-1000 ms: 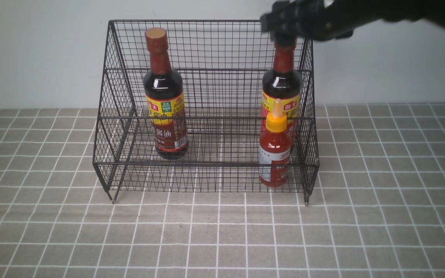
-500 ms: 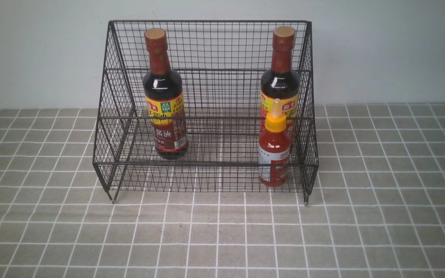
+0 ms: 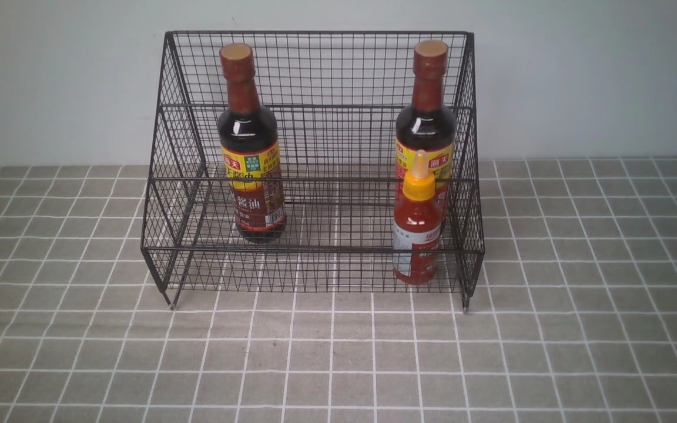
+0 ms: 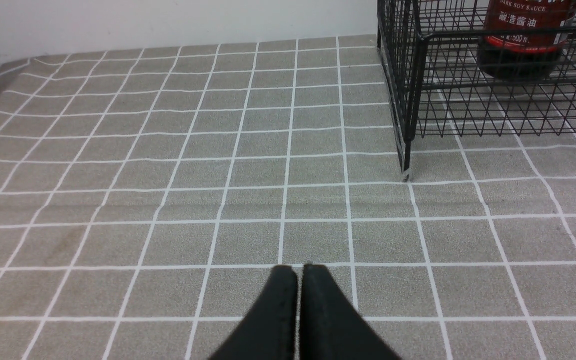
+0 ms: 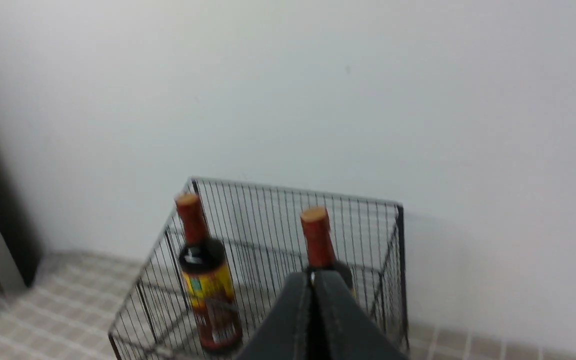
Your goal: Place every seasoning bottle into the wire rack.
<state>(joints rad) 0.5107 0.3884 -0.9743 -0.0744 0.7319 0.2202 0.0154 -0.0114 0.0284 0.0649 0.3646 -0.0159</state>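
Evidently the placing is over: the left fingers (image 4: 300,272) and the right fingers (image 5: 315,280) are both closed, with nothing between them. Outward from them, the rack (image 3: 315,251) stands on the surface (image 3: 350,358) and holds every bottle upright. One soy bottle (image 3: 248,132) is toward the rack's left side; the other soy bottle (image 3: 426,129) is near its right side, with the red bottle (image 3: 418,241) in front of it. Probably the next move asks only for keeping both arms back. Counted: one rack, two soy bottles, one red bottle.
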